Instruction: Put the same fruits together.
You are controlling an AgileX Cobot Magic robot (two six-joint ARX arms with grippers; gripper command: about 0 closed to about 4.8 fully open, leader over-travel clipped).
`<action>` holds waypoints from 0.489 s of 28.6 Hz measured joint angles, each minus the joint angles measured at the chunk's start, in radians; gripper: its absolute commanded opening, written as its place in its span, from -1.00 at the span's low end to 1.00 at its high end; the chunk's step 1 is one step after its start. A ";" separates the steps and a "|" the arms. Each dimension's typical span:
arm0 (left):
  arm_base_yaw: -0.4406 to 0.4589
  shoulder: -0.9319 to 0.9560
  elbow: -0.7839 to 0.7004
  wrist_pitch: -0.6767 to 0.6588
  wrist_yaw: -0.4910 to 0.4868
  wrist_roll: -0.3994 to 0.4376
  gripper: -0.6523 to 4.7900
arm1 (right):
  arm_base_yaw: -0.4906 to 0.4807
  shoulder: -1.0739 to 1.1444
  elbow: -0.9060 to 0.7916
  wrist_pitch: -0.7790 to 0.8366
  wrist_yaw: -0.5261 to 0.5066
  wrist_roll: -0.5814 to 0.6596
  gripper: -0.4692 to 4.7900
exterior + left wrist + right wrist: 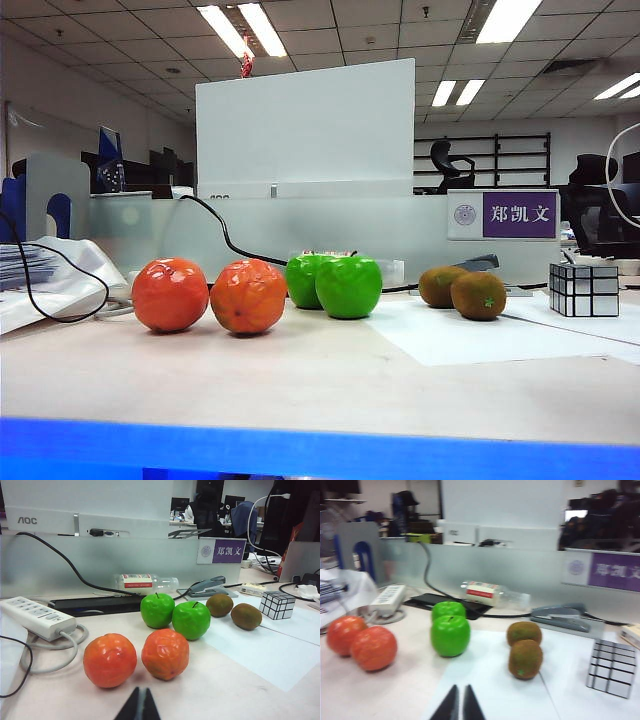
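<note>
Six toy fruits sit in three matched pairs along the pale tabletop (300,380). On the exterior view's left, the two glossy orange-red round fruits (170,294) (248,296) rest side by side, almost touching. In the middle, the two shiny bright green apples (307,279) (349,286) overlap in that view, one slightly behind the other. To the right, the two fuzzy brown kiwis (441,286) (478,296) lie together on a white paper sheet (470,340), with a silver mirror cube (584,289) (not a fruit) near them on the far right.

The left gripper (139,707) hangs clear of the orange-red pair, its dark fingertips pressed together and holding nothing. The right gripper (458,705) sits over the paper, near the kiwis, its tips nearly closed with a thin gap, also empty.
</note>
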 measured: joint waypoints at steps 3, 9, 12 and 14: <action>0.000 0.000 0.000 -0.001 0.000 0.000 -0.78 | 0.000 0.000 0.000 0.000 0.026 0.000 -0.74; 0.000 0.000 0.000 -0.010 0.000 0.000 -0.78 | 0.000 0.000 0.000 -0.016 0.031 0.000 -0.74; 0.000 0.000 0.000 -0.014 0.000 0.000 -0.78 | 0.000 0.000 0.000 -0.019 0.031 0.000 -0.74; 0.000 0.000 0.000 -0.014 0.000 0.000 -0.78 | 0.000 0.000 0.000 -0.019 0.031 0.000 -0.74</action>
